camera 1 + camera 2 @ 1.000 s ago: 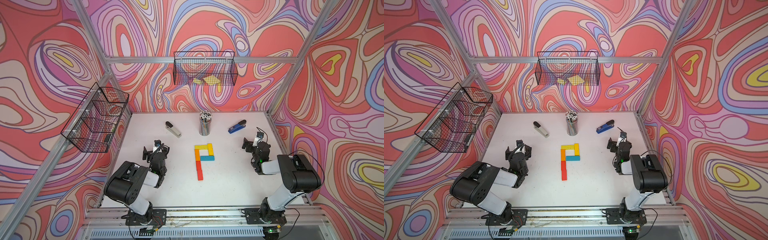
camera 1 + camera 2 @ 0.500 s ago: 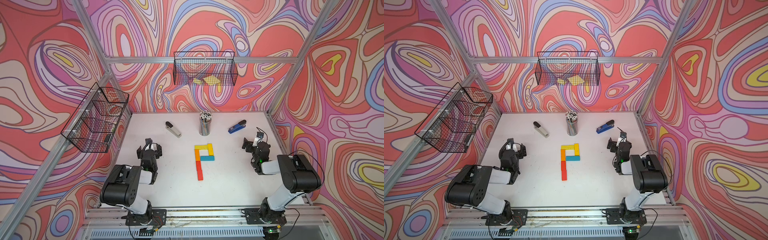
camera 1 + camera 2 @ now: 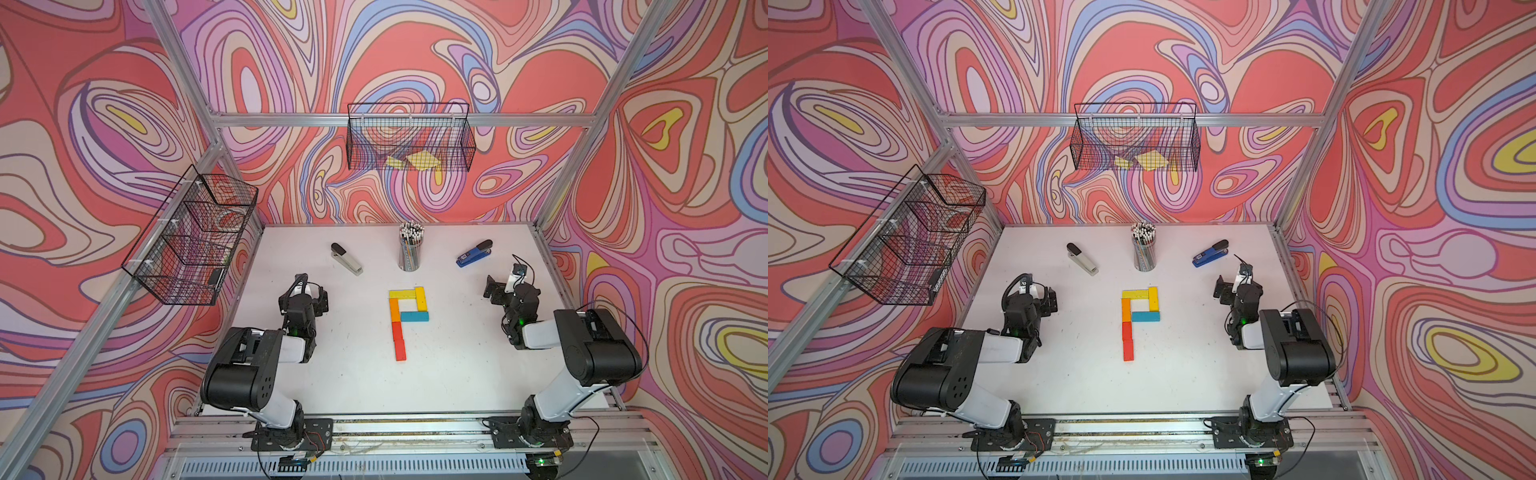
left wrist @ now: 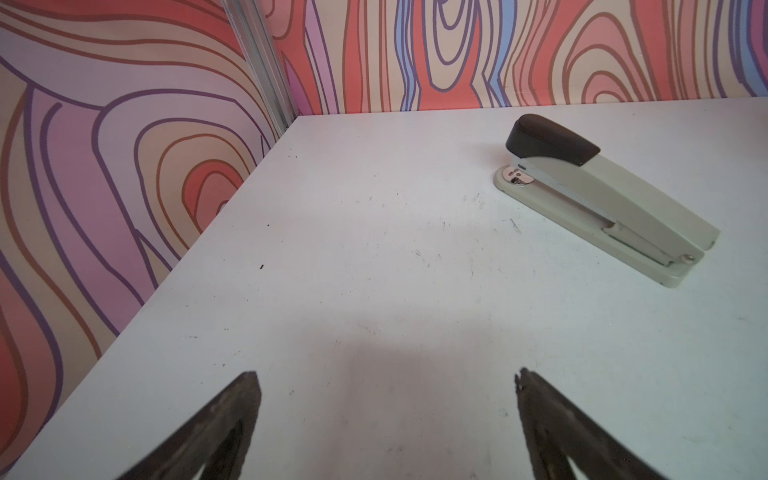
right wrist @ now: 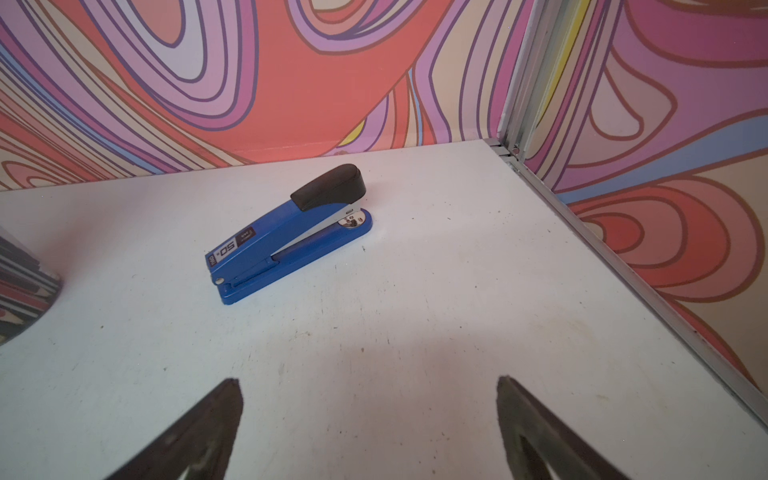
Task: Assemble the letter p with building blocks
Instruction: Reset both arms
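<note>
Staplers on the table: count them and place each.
2. The grey stapler lies beyond the left gripper; the blue stapler lies beyond the right gripper, the pencil cup between them.

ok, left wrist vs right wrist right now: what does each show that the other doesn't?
Left wrist only: the grey stapler, lying on the table.
Right wrist only: the blue stapler, plus the edge of the pencil cup.
Both: white table, patterned wall, a frame post in the corner, and that arm's own gripper, the left gripper and the right gripper, each with jaws wide open and nothing between them. Neither shows the building blocks; those appear only in the top views.
</note>
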